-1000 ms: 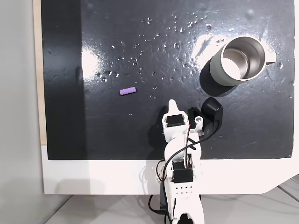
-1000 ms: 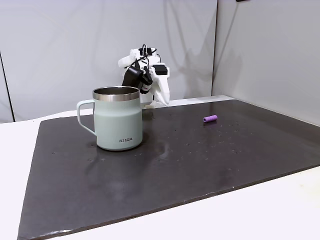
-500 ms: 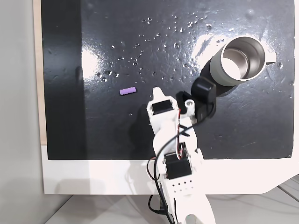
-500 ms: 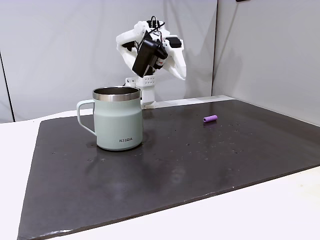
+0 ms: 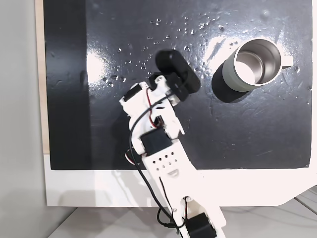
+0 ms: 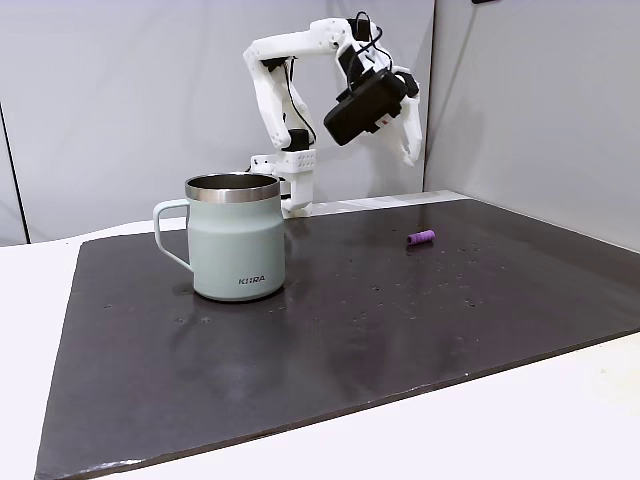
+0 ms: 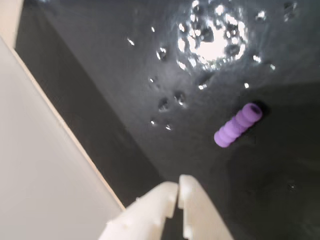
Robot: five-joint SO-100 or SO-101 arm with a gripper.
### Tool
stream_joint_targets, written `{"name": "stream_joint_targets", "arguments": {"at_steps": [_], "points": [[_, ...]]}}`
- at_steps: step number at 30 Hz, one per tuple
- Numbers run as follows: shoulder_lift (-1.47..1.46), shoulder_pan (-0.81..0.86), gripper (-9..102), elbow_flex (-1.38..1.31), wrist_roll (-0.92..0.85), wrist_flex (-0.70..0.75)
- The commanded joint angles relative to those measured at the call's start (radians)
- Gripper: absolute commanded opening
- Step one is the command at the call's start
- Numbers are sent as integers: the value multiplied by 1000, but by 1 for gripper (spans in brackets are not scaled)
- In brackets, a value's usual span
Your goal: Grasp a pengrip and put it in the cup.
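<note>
In the wrist view the gripper (image 7: 177, 192) has its two white fingertips pressed together, holding nothing. Beyond them, lying flat on the dark mat (image 7: 125, 75), is the purple pengrip (image 7: 237, 125), ahead of the tips and off to the right. In the side fixed view the gripper (image 6: 408, 150) hangs high above the pengrip (image 6: 421, 237), which lies well right of the cup (image 6: 236, 240). Judged: spread the fingers first, line them across the pengrip's short axis (it may roll), then descend.
</note>
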Motion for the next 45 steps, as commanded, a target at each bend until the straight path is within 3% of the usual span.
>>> {"name": "stream_joint_targets", "arguments": {"at_steps": [1, 29, 45], "points": [[-58, -32, 0, -91, -17, 18], [-488, -67, 0, -218, 124, 17], [-518, -54, 0, -239, 466, 9]]}}
